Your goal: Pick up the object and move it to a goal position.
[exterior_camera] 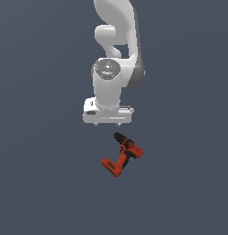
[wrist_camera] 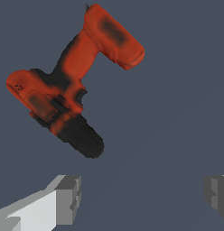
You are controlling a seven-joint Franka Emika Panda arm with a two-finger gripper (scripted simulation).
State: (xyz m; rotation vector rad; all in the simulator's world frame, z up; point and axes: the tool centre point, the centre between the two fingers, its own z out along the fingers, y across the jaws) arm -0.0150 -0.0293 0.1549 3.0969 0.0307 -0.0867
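The drill lies flat on the bare grey floor, apart from the gripper, which hangs just above it toward 11 o'clock in the exterior view. Its black chuck points to about 11 o'clock there, and the battery base sits at about 7 o'clock from the body. The gripper is spread wide and holds nothing; in the wrist view both fingers stand well apart, with the chuck near them but outside the gap. The step in hand looks like the approach before the grasp. The next move likely calls for shifting over the handle, turning the jaws to straddle it, then descending. No goal marker shows.
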